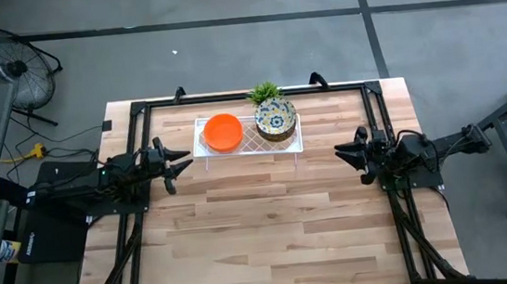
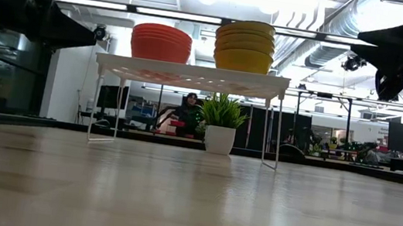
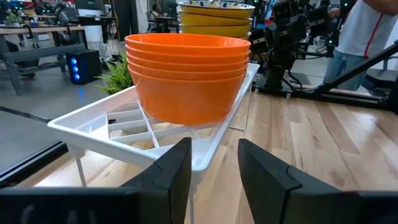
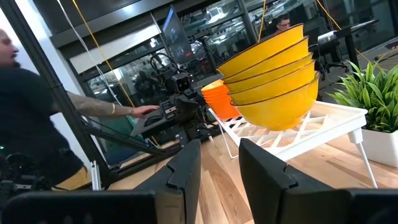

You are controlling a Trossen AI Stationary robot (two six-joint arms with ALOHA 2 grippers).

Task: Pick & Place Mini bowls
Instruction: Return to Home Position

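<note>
A stack of plain orange mini bowls (image 1: 223, 132) (image 3: 186, 74) rests by its bottom bowl on the left part of a white lattice tray (image 1: 246, 143). A stack of patterned bowls, yellow outside (image 1: 275, 118) (image 4: 273, 74), rests on the tray's right part. My left gripper (image 1: 181, 160) (image 3: 214, 171) hovers open just left of the tray, above the table, pointing at the orange stack. My right gripper (image 1: 346, 152) (image 4: 219, 168) hovers open to the right of the tray, pointing at the patterned stack. Neither touches anything.
The tray (image 2: 191, 73) stands on thin legs near the table's far edge, with a small green potted plant (image 1: 265, 92) (image 2: 221, 123) behind it. A black frame (image 1: 139, 111) rims the table. Bare wood spreads from mid-table toward the near edge. A person (image 4: 25, 106) stands beyond the table's left side.
</note>
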